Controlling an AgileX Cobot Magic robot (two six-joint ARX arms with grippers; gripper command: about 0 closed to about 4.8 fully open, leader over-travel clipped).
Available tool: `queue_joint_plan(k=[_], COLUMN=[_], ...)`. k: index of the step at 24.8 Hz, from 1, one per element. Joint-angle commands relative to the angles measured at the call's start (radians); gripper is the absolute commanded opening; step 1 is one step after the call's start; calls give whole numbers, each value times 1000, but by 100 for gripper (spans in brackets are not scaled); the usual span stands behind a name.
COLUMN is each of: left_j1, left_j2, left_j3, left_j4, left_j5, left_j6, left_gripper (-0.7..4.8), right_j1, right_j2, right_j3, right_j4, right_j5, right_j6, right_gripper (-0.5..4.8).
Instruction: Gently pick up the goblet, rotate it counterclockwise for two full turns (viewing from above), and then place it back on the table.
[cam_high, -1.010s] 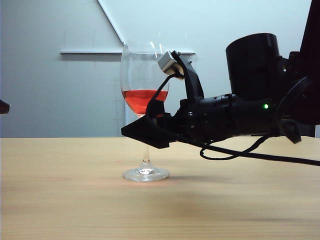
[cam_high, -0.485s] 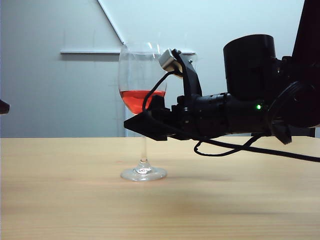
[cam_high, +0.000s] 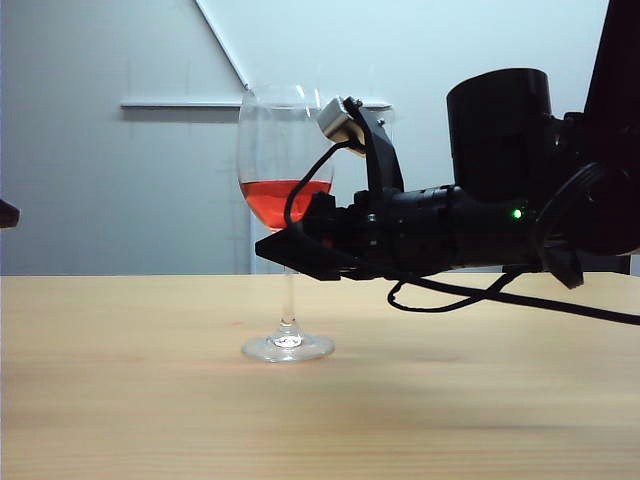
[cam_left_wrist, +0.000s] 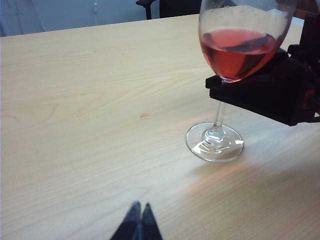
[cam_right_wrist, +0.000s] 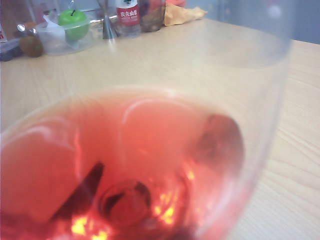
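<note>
Entry, grasp step. Nearest in the left wrist view, my left claw (cam_left_wrist: 139, 225) is hanging idle low over the surface, its two black tips pressed together with nothing between them.

Beyond it the wide light beige wood-grain surface (cam_left_wrist: 75, 150) is lying bare but for a small orange speck (cam_left_wrist: 144, 116).

Past that, the tall clear goblet with red-orange liquid in its tulip bowl (cam_left_wrist: 240, 45) is standing upright, its round foot (cam_left_wrist: 215, 145) flat on the surface.

My right claw (cam_high: 285, 252) is sitting level at the very top of the thin stem, just under the bowl. Through the liquid in the right wrist view, one dark finger (cam_right_wrist: 75, 192) is showing on each side of the stem, so the jaws are narrow. I cannot tell whether the pads are touching the glass.

Judgement: the lift is not yet begun. To do it well:
- squeeze only until the stem is seated, since thin glass may snap;
- keep the stem centred, or the foot may skid sideways;
- raise straight up and slowly, because the liquid is sitting high and may slosh.

Farthest off, a green apple in a clear tub (cam_right_wrist: 73, 20) and a red-labelled bottle (cam_right_wrist: 128, 15) are standing well apart from the goblet.
</note>
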Motion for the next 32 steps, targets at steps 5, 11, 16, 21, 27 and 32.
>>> queue_joint_plan(k=[5,11,16,21,27,32], left_j1=[-1,-1,-1,-1,-1,-1], left_j2=[1,1,1,1,0,0], left_j3=[2,2,2,2,2,2], left_j4=[8,8,8,8,8,8], left_j5=[0,0,0,0,0,0], left_j6=[6,6,6,6,6,6], left_gripper=[-5,-5,-5,-5,-5,-5], right_j1=[2,2,2,2,2,2], right_j2=[-3,-3,-4,-8,-76,-192], right_j3=[3,3,3,3,3,3], right_j4=[24,26,58,162,47,-141], right_j5=[1,-2,-2,23,92,141], right_j6=[4,29,123,337,491,476], right_gripper=[67,-5,-5,-5,-5,-5])
